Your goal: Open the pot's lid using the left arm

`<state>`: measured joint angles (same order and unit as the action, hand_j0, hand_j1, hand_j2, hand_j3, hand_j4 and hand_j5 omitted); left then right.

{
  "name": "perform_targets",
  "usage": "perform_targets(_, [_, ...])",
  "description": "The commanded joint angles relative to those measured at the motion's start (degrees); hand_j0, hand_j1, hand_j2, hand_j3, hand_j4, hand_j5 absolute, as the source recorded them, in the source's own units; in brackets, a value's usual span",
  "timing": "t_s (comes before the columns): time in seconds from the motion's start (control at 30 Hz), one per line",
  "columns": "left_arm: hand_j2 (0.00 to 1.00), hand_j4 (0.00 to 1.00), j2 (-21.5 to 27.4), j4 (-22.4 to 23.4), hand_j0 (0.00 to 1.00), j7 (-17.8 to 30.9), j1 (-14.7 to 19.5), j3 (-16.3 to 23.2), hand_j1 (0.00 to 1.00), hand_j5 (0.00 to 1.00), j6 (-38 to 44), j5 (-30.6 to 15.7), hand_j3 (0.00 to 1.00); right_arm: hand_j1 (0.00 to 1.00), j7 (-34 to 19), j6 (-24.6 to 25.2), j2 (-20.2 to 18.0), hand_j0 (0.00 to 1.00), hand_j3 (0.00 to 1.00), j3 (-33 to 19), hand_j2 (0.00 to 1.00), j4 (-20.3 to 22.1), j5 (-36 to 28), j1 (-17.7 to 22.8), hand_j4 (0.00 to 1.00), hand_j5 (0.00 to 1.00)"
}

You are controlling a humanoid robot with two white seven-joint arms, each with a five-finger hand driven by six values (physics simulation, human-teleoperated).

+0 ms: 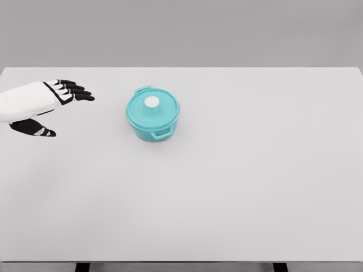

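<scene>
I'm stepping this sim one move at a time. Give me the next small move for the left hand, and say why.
Probably carry the left hand rightward until it hangs over the white knob of the lid. The fingers are spread and hold nothing, the hand is well clear of the teal pot, and the lid sits closed, so nothing can be gripped yet.

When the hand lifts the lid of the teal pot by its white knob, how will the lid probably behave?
The lid looks rigid, so it should lift in one piece. Its white knob is small and smooth, so it may slip between the fingers of the open left hand. The pot is squat and wide-based, so it probably will not tip, though it may slide on the smooth table.
</scene>
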<state>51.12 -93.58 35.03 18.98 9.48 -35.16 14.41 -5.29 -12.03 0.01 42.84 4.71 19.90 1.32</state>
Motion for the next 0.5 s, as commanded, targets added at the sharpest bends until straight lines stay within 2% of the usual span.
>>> perform_targets(0.0, [1.0,1.0,-0.1,0.0,1.0,0.0,0.0,0.1,1.0,1.0,0.2,-0.3,1.0,1.0,-0.1,0.0,0.0,1.0,1.0,0.0,1.0,-0.1,0.0,-0.2,1.0,1.0])
perform_targets(0.2, [1.0,1.0,-0.1,-0.1,1.0,0.0,0.7,0.1,1.0,1.0,0.2,-0.3,1.0,1.0,0.3,0.0,0.0,1.0,1.0,0.0,1.0,-0.3,0.1,1.0,1.0,1.0])
perform_targets(0.33, [1.0,1.0,-2.7,-0.6,1.0,0.0,2.5,0.2,1.0,1.0,0.2,-0.3,1.0,1.0,0.3,0.0,0.0,1.0,1.0,0.0,1.0,-0.3,0.1,1.0,1.0,1.0])
perform_targets(0.4, [1.0,1.0,-4.7,-0.6,1.0,0.0,6.1,2.0,1.0,1.0,0.2,0.8,1.0,1.0,0.3,0.0,0.0,1.0,1.0,0.0,1.0,-0.3,0.1,1.0,1.0,1.0])
perform_targets(0.47, [1.0,1.0,-4.3,-0.5,1.0,0.0,14.6,10.5,1.0,1.0,0.2,-0.5,1.0,1.0,0.3,0.0,0.0,1.0,1.0,0.0,1.0,-0.3,0.1,1.0,1.0,1.0])
